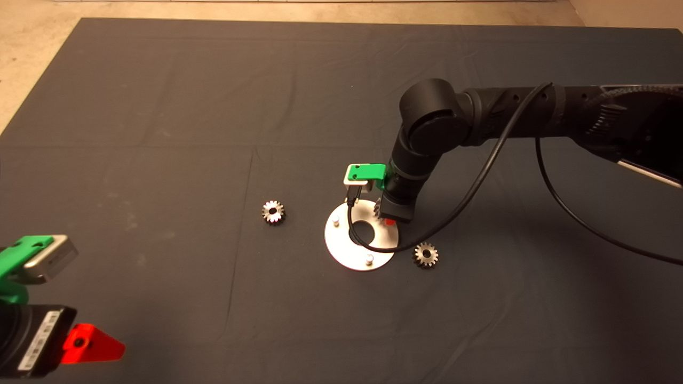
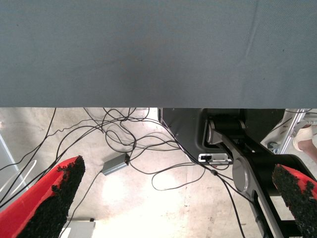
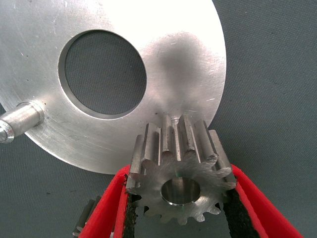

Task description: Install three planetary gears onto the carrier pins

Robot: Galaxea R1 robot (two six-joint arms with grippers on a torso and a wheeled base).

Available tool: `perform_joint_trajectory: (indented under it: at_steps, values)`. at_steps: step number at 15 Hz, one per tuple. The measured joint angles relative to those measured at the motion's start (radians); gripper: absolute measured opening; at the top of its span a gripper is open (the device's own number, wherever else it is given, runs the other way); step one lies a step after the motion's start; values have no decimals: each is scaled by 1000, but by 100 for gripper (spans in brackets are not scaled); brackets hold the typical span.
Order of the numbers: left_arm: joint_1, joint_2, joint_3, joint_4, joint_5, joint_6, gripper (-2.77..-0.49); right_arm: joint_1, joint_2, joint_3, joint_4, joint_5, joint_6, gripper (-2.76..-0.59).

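Note:
My right gripper [image 1: 388, 219] is down over the right part of the white disc [image 1: 347, 250], shut on one planetary gear [image 3: 181, 171]. Its red fingers [image 3: 114, 198] press the gear's toothed sides. The gear lies level over the disc's [image 3: 163, 59] rim, and silvery metal shows inside its bore. Two carrier pins [image 1: 336, 223] [image 1: 368, 260] stand bare on the disc, and the right wrist view shows one pin [image 3: 20, 119]. The gear and gripper hide the third. A second gear [image 1: 273, 212] lies on the mat left of the disc, and another [image 1: 426, 255] lies right of it.
My left gripper [image 1: 93, 345] is parked at the mat's lower left edge, open with nothing between its fingers [image 2: 49, 198]. Its wrist view shows the mat's edge, floor cables and a robot base. A black cable [image 1: 480, 181] hangs from the right arm across the disc.

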State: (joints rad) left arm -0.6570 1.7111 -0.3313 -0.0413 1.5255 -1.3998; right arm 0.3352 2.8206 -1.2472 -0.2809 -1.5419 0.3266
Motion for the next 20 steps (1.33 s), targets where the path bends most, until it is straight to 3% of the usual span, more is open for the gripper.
perform_joint_trajectory:
  at_steps: [14,16,20]
  values:
    - [0,-5,0,0,0,0,-51,4,3,-14,0,3,0,-231]
    - [0,-5,0,0,0,0,-51,12,3,-17,-1,9,1,-231]
    - [0,-5,0,0,0,0,-51,28,5,-20,-1,9,4,-231]
